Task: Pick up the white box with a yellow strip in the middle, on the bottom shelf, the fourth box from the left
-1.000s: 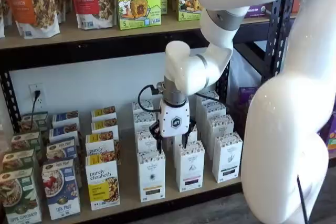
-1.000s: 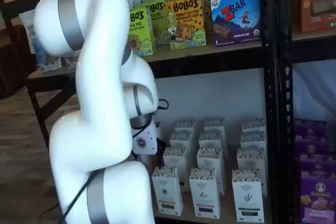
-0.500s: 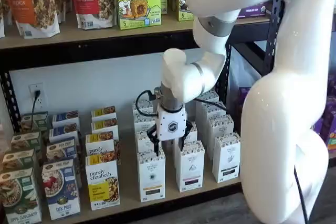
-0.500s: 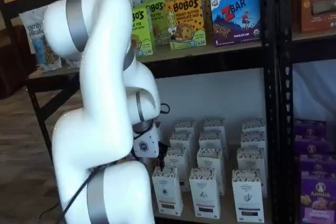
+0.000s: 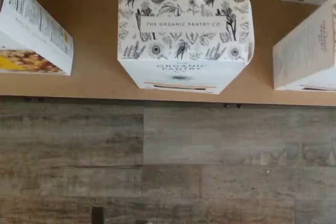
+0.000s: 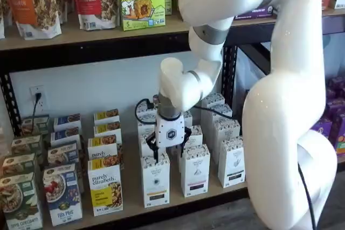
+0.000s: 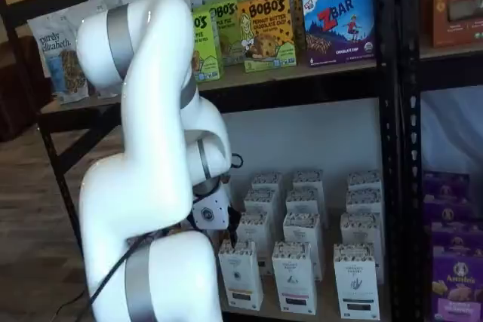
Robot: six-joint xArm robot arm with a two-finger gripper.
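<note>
Wrist view, nearest first: grey plank floor (image 5: 157,150), then the front edge of the bottom shelf (image 5: 94,56). Standing right at that edge, the white box (image 5: 184,40), seen from above. Flowered top panel, a thin yellow strip just showing on the front face. Flanked by a purely elizabeth box (image 5: 31,30) on one side and a like white carton (image 5: 304,51) on the other, both near but apart from it.

In a shelf view, same story from the front: the white box (image 6: 155,180) in the front row of the bottom shelf (image 6: 132,189), upright and untouched. Hanging just above its top, the pincer (image 6: 168,145), released, a plain gap between the black fingers, nothing in them. In the other shelf view, mostly arm in the way; only a glimpse of the pincer (image 7: 219,216) above the white box (image 7: 241,275).

Further back, a second-row carton (image 6: 146,145) close behind the target, and more rows beyond.

Trouble ahead, judging from this: a tight fit. Coming down slightly off line, likely to land a finger on the top panel and crush it, or clip the second-row carton behind. Tall and narrow and parked at the lip, so easy to nudge forward onto the floor. Gripping too high, a risk of the box swinging or slipping out on the lift.
</note>
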